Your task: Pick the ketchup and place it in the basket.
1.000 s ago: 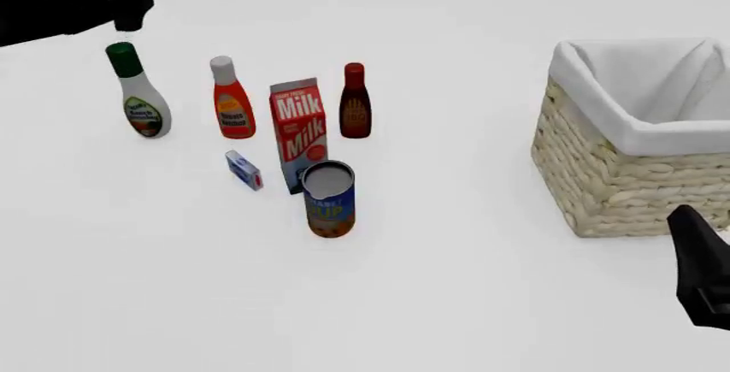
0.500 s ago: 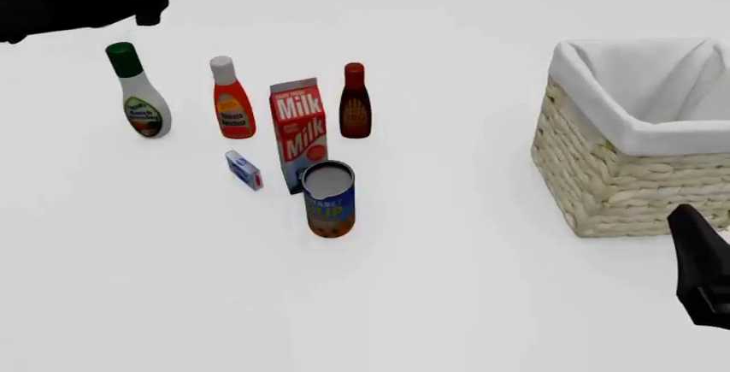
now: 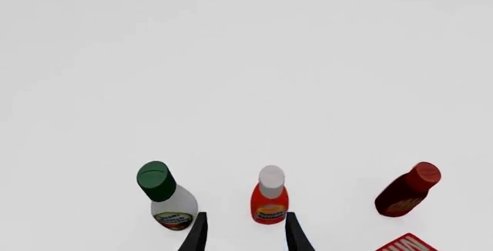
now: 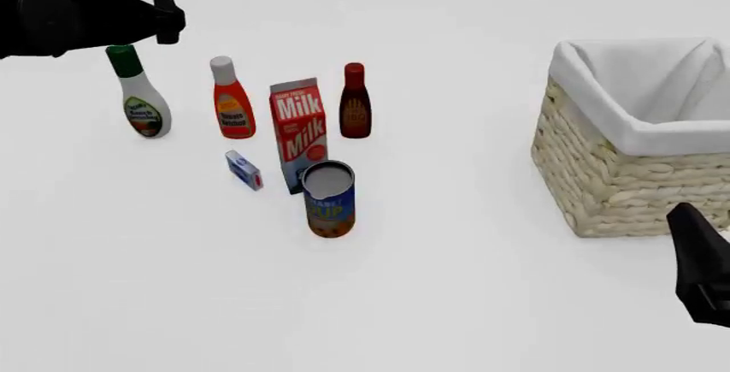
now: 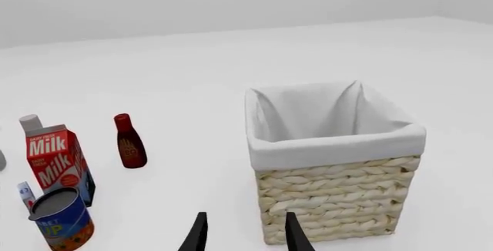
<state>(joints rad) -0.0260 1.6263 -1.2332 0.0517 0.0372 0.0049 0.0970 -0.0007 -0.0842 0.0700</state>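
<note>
Left wrist view: the left gripper (image 3: pixel 243 233) gapes empty above the ketchup (image 3: pixel 269 203). Front view: ketchup stands upright beside the milk carton (image 4: pixel 299 133), well apart from the basket (image 4: pixel 633 144). Right wrist view: the right gripper (image 5: pixel 243 233) (also empty) spreads apart.

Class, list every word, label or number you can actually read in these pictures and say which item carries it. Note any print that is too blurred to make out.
"Milk": printed twice in white on the red-and-white milk carton.
Orange-red ketchup bottle with white cap: label print too blurred to read.
White bottle with green cap: label too blurred to read.
Dark red-brown bottle with red cap: label unreadable.
Blue tin can: yellow lettering, not legible.
Small blue-and-white box: too small to read.
</note>
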